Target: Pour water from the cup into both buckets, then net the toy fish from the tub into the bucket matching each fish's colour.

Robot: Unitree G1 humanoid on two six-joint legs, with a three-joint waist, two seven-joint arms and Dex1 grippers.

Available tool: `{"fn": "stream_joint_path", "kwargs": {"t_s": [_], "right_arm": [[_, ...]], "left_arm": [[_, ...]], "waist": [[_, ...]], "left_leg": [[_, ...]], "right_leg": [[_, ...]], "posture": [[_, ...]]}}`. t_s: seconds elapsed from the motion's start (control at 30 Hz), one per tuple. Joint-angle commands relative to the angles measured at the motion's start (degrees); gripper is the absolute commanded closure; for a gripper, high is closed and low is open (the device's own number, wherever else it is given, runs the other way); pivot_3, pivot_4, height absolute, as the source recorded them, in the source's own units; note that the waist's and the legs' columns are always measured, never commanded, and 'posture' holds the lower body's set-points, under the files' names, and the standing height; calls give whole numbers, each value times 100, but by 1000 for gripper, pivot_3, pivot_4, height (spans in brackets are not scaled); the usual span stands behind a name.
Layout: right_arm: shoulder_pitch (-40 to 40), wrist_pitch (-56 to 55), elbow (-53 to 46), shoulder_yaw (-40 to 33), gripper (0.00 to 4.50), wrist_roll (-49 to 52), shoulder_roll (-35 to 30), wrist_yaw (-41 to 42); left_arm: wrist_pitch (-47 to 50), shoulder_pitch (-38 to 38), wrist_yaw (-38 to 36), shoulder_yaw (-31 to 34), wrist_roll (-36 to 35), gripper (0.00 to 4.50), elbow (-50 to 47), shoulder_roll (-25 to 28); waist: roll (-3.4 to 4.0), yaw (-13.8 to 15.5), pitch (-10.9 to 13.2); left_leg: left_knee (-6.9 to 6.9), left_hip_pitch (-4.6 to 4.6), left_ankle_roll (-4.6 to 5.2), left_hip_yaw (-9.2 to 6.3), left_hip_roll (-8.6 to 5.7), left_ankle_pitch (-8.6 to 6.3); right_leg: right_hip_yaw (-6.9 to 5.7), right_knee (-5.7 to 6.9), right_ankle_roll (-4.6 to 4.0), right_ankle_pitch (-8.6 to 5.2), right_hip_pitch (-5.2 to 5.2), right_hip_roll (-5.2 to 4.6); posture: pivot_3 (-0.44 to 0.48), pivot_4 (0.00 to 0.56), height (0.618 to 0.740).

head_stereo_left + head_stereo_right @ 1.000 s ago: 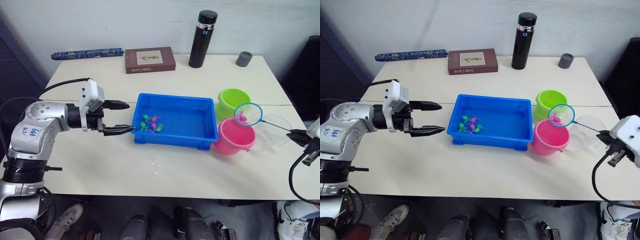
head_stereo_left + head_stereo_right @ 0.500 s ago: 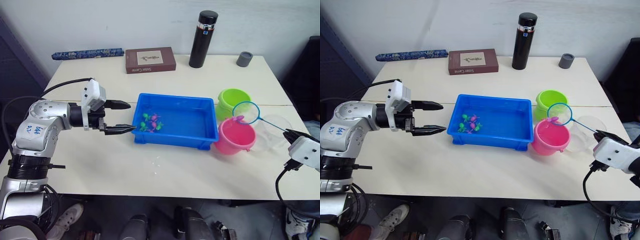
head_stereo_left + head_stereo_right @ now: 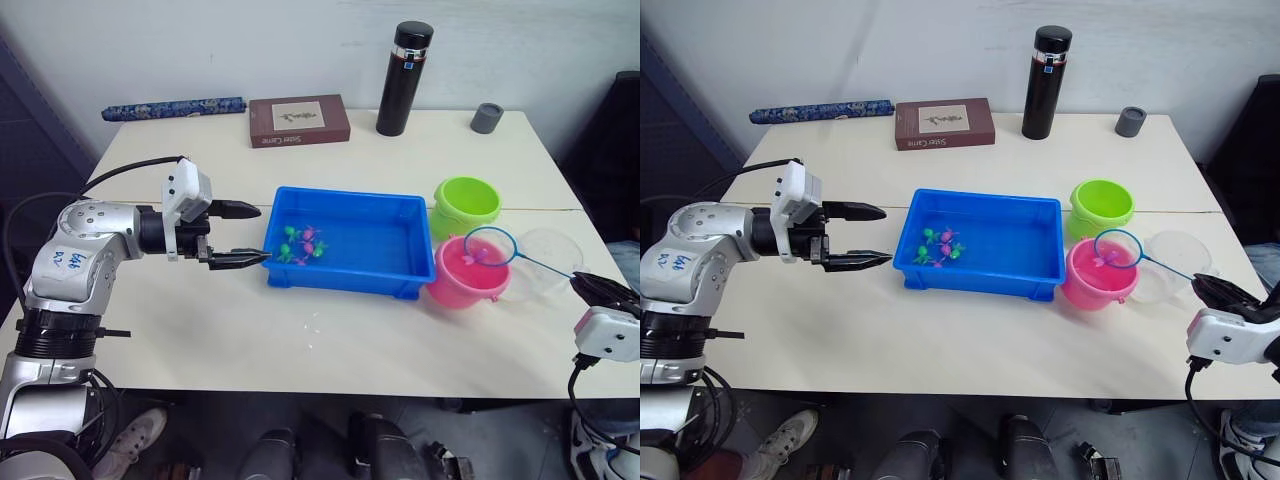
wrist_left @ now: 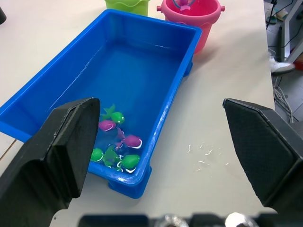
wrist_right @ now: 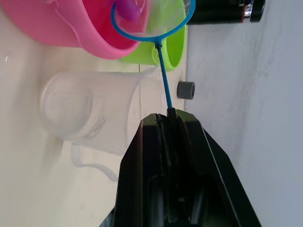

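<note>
Readable markings
We see white lettering on the brown book [image 3: 299,120], too small to make out.

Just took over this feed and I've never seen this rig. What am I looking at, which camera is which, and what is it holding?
A two-armed humanoid robot at a table. Two pictures come from its head, one from each wrist. The right gripper is shut on the net, which holds a pink fish over the pink bucket. The left gripper waits with jaws open beside the blue tub, where more toy fish lie. Also there: the green bucket, clear cup, a flask, a book and a small grey cup.
</note>
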Motion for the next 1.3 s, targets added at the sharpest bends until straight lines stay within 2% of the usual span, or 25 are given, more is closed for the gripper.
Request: {"fn": "stream_joint_path", "kwargs": {"t_s": [0.03, 0.27, 0.4, 0.73, 0.93, 1.03, 1.1, 1.2, 1.3], "right_arm": [[20, -350, -57, -350, 4500, -320, -89, -479], [86, -580, -419, -429, 4500, -1210, 311, -1532], [236, -556, -660, -429, 4500, -1815, 772, -2342], [283, -10, -540, -157, 4500, -2943, 883, -3656], [458, 165, -471, 52, 4500, -3088, 896, -4181], [379, 203, -493, 125, 4500, -2976, 764, -4185], [74, 208, -591, 240, 4500, -2611, 576, -3877], [-740, 451, -822, 912, 4500, -1256, 259, -2557], [-1482, 1123, -1031, 1538, 4500, -21, 266, -1337]], "left_arm": [[-138, -173, -79, 30, 58, 28, 54, -14], [-205, -165, -95, 23, 109, 28, 96, -79], [-218, -88, -66, 39, 106, 28, 54, -103], [-212, -37, 8, 60, 99, 28, -10, -124], [-202, 29, 49, 95, 78, 28, -68, -93], [-183, 44, 49, 108, 61, 28, -87, -79], [-157, 46, 32, 112, 48, 28, -91, -66], [-93, 61, 43, 168, 22, 28, -87, -23], [-108, 132, 151, 264, 65, 28, -92, 23]], "waist": [[0, 6, 0], [0, -1, 0], [-1, 6, -1], [-1, -13, -1], [-1, -9, -1], [-1, -12, -1], [-1, -25, -1], [-3, -163, 0], [-8, -181, 2]], "left_leg": [[0, 0, 0, 0, 0, 0], [-1, 0, 0, 2, 2, 0], [0, 0, 0, 3, 1, 0], [-1, 6, 0, 11, 2, 0], [-1, 6, 0, 12, 2, 0], [-1, 6, 1, 13, 1, 0], [0, 7, 2, 18, 1, 1], [0, 16, 5, 30, 1, 3], [-3, 32, 4, 39, 19, 2]], "right_leg": [[0, 0, 0, 0, 0, 0], [2, 2, 0, 0, -1, 5], [5, 2, 0, 0, -1, 4], [14, 8, -2, -1, -1, 8], [16, 8, -3, -1, -1, 8], [17, 8, -3, -1, -1, 8], [20, 9, -2, -1, 0, 8], [32, 19, -1, 0, 1, 11], [41, 27, -3, -1, 5, 32]], "posture": [[0, 150, 739], [0, 150, 739], [0, 150, 739], [0, 150, 739], [0, 150, 739], [0, 150, 739], [0, 150, 739], [0, 150, 739], [0, 150, 739]]}}
